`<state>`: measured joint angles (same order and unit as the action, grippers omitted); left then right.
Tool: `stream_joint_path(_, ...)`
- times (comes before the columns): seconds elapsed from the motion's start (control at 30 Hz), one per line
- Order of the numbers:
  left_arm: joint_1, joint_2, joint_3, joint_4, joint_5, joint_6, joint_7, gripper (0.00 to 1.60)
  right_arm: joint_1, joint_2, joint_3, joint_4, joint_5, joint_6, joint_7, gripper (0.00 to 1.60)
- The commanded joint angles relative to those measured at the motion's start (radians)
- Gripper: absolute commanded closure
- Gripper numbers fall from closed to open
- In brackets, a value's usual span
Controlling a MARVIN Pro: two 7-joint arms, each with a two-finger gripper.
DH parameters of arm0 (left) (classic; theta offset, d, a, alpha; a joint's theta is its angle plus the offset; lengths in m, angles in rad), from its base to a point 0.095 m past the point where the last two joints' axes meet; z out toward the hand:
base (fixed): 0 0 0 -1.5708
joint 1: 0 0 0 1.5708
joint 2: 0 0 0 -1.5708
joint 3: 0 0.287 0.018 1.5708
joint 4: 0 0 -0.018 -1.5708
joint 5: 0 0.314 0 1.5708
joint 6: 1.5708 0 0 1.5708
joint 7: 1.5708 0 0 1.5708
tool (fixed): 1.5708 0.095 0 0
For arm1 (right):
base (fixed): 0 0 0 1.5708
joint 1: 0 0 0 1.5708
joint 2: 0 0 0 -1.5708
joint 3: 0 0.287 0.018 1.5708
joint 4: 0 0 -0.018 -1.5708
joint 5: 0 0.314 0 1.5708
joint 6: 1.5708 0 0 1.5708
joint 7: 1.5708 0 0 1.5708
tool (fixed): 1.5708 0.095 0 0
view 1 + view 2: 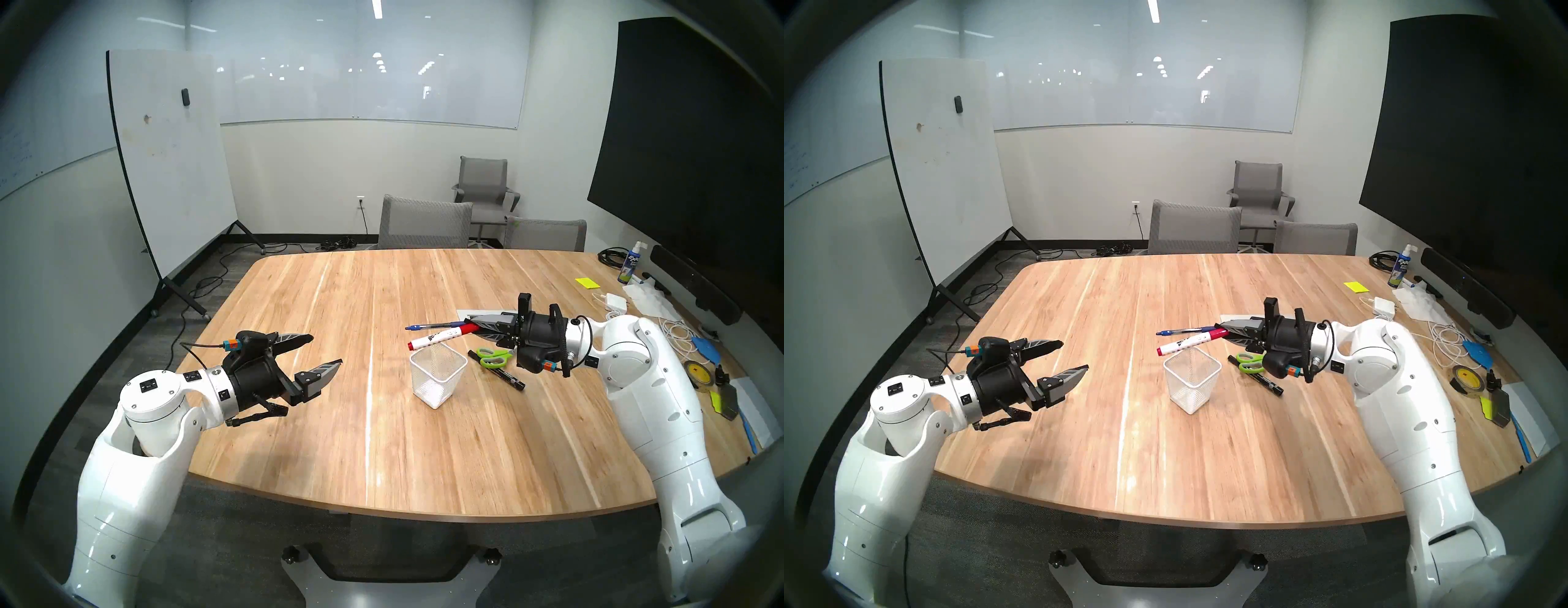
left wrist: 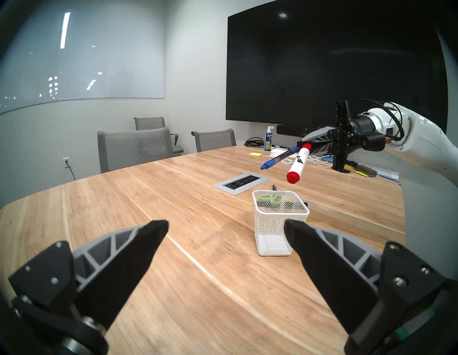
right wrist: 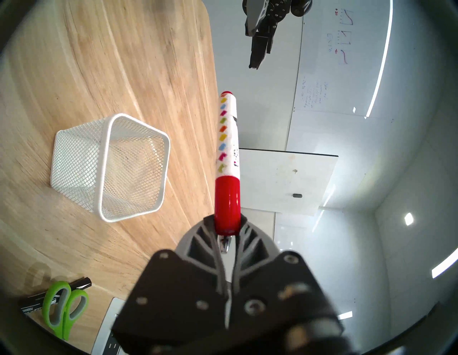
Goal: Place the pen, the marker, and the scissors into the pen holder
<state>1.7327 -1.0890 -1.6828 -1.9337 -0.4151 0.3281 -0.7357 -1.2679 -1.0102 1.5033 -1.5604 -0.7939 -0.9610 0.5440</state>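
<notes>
Between the right tool's (image 1: 479,329) pinched fingers sits the red cap end of the white marker (image 1: 437,338), and the slim blue-capped pen (image 1: 428,327) is caught in the same grip alongside it, as the left wrist view shows. Both stick out ahead of that tool, clear of the counter (image 1: 382,446), the marker's far red end slanting down toward the pen holder (image 1: 437,373). This white mesh cup stands upright on the counter just below and ahead of the right tool's tip, with nothing visible inside it. Under the right tool's body, beside the holder, the green-handled scissors (image 1: 492,357) lie flat across a black marker (image 1: 500,373), touching it. Beyond the right tool's tip, a grey power-outlet plate (image 2: 240,184) is set into the counter.

Well apart on the other side of the holder, the left tool (image 1: 324,352) hangs above the counter with its fingers spread wide and nothing between them, pointing roughly level toward the holder.
</notes>
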Motion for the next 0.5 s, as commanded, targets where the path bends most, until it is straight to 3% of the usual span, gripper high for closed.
stream_joint_path(0.0, -0.001, 0.001, -0.001, -0.015, 0.001, -0.001, 0.000, 0.00, 0.023, 0.029, -0.008, -0.017, -0.016, 0.001, -0.069, 1.60)
stream_joint_path(0.47, -0.001, 0.001, -0.001, -0.015, 0.001, -0.001, 0.000, 0.00, 0.016, 0.056, -0.032, -0.021, -0.116, 0.001, -0.208, 1.60)
